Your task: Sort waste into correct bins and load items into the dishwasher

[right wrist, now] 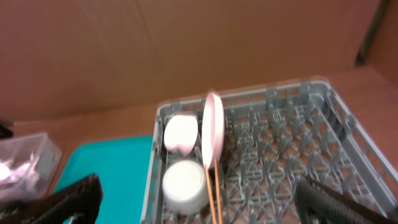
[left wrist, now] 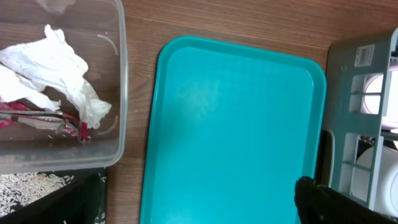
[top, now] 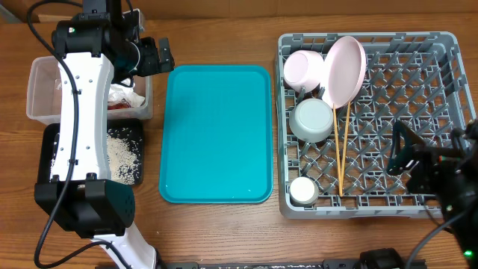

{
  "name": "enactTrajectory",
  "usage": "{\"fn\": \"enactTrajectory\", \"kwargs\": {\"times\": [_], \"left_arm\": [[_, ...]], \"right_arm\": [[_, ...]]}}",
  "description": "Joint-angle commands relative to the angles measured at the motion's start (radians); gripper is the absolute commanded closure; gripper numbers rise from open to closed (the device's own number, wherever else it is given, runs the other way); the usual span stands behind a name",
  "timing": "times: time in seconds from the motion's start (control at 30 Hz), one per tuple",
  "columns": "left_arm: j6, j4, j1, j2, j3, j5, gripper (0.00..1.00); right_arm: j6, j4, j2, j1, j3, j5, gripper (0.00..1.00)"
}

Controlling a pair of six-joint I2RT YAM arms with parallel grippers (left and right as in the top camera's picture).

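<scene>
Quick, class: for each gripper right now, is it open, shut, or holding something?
Left gripper: open, holding nothing.
Right gripper: open, holding nothing.

Robotics lab bench staged as a dish station. I stand at a wood-grain tabletop (top: 216, 232), my left arm (top: 82, 127) and right arm (top: 441, 172) rising from its near edge. A grey dish rack (top: 448, 45) and a teal tray (top: 216, 134) sit on it; plain brown board (right wrist: 124, 50) walls off the far edge.
</scene>
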Motion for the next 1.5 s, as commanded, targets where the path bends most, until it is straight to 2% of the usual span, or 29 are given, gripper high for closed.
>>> {"fn": "enactTrajectory", "kwargs": {"times": [0.0, 0.3, 0.63, 0.8, 1.0, 1.47], "left_arm": [[0.002, 0.002, -0.007, -0.007, 0.02, 0.008, 0.0], [0.002, 0.002, -0.007, -0.007, 0.02, 0.008, 0.0], [0.002, 0.002, -0.007, -0.007, 0.02, 0.008, 0.0], [0.002, 0.002, -0.007, -0.007, 0.02, 0.008, 0.0], [0.002, 0.001, -0.007, -0.007, 0.02, 0.008, 0.0], [0.002, 0.001, -0.007, -0.007, 0.02, 0.008, 0.0]], "right_arm": [[-0.103, 0.164, -0.14, -0.043, -0.278, -0.097, 0.0], [-0.096, 0.711, -0.468, -0.112, -0.915, -0.307, 0.0], [-0.043, 1.042, -0.668, -0.109, -1.315, -0.343, 0.0], [-0.043, 1.143, -0.726, -0.109, -1.432, -0.343, 0.0], [-0.044, 1.062, -0.751, -0.106, -1.43, -0.316, 0.0], [-0.044, 1.061, -0.75, -0.098, -1.43, -0.316, 0.0]]}}
